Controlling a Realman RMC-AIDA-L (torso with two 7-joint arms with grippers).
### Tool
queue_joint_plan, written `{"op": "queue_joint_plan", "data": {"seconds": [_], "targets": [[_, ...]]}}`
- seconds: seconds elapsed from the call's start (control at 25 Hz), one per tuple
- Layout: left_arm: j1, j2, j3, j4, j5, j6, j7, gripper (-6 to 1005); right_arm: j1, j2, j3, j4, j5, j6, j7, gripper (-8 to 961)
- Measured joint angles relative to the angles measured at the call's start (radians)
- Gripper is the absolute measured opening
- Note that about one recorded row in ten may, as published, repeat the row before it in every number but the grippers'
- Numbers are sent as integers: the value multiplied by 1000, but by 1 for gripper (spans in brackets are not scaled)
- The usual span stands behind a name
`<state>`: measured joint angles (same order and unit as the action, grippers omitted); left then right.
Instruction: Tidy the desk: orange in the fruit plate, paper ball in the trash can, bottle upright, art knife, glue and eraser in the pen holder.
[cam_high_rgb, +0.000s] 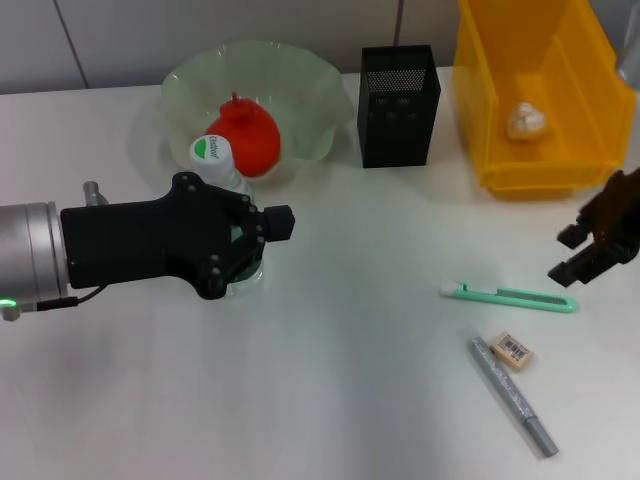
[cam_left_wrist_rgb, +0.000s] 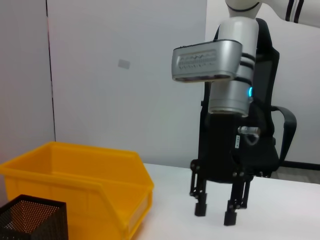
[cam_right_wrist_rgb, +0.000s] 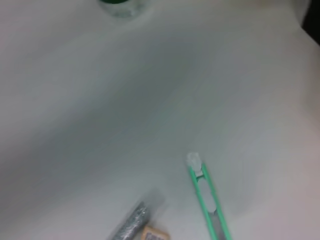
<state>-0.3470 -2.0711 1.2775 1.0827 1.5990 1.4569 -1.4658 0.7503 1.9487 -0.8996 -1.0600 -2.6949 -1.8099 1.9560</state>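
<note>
The bottle (cam_high_rgb: 214, 153) stands upright in front of the fruit plate (cam_high_rgb: 320, 95), with my left gripper (cam_high_rgb: 262, 240) shut on nothing near its body. The orange (cam_high_rgb: 248, 135) lies in the fruit plate. The paper ball (cam_high_rgb: 527, 120) rests inside the yellow trash can (cam_high_rgb: 500, 60). The green art knife (cam_high_rgb: 510, 295), the eraser (cam_high_rgb: 512, 350) and the grey glue stick (cam_high_rgb: 512, 395) lie on the table at the right. My right gripper (cam_high_rgb: 585, 255) hovers open just right of the knife, above the table. The pen holder (cam_high_rgb: 398, 105) stands between plate and bin.
In the right wrist view the art knife (cam_right_wrist_rgb: 207, 200), glue stick (cam_right_wrist_rgb: 131, 224) and eraser (cam_right_wrist_rgb: 155, 234) lie close together, with the bottle's base (cam_right_wrist_rgb: 120, 6) far off. The left wrist view shows the right gripper (cam_left_wrist_rgb: 215, 212), the trash can (cam_left_wrist_rgb: 85, 185) and the pen holder (cam_left_wrist_rgb: 30, 220).
</note>
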Motion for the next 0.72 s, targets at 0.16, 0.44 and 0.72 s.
{"op": "queue_joint_plan", "data": {"seconds": [0.16,0.44,0.72], "targets": [[0,0,-1,-1,-2,-1,1,18,33,-1,8,89,3,55,-156,564],[-2,1,-2,-17,-46,-3,1,18,54,-3,1,155,0,111,-277,554],[-8,2,-3,-28,-63,-29,4,18,68,9,-27,199,-12,179,-339,543]]}}
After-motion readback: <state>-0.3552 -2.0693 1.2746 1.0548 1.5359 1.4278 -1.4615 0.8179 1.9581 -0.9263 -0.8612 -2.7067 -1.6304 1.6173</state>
